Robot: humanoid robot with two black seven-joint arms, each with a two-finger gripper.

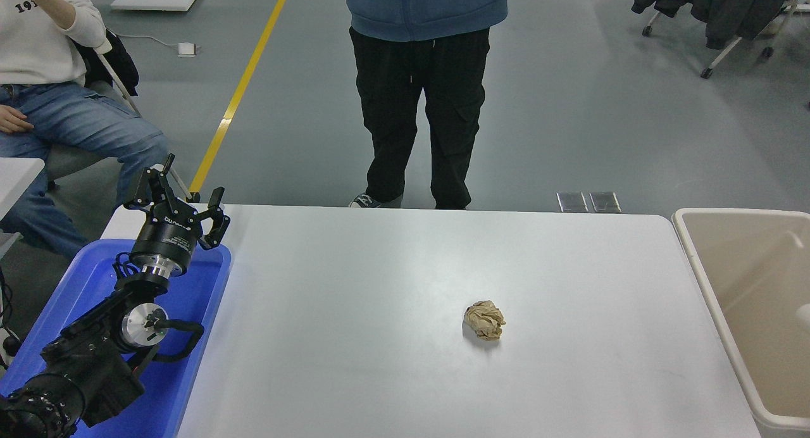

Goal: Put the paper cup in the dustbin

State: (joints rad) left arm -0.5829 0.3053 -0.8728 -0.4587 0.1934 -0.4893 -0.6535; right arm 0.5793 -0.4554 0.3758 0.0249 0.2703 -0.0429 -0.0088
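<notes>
The beige dustbin [712, 311] stands off the table's right end, cut by the picture's edge. A small white rounded shape [804, 312] lies inside it at the right edge of the picture. It looks like the paper cup, though only a sliver shows. My left gripper [183, 191] is parked open and empty over the blue tray at the lower left. My right arm is out of view.
A crumpled tan paper ball [485, 320] lies on the white table [380, 299], right of centre. The blue tray [218, 280] sits at the table's left end. A person in dark trousers [417, 109] stands at the far edge. Another person [57, 109] sits at the far left.
</notes>
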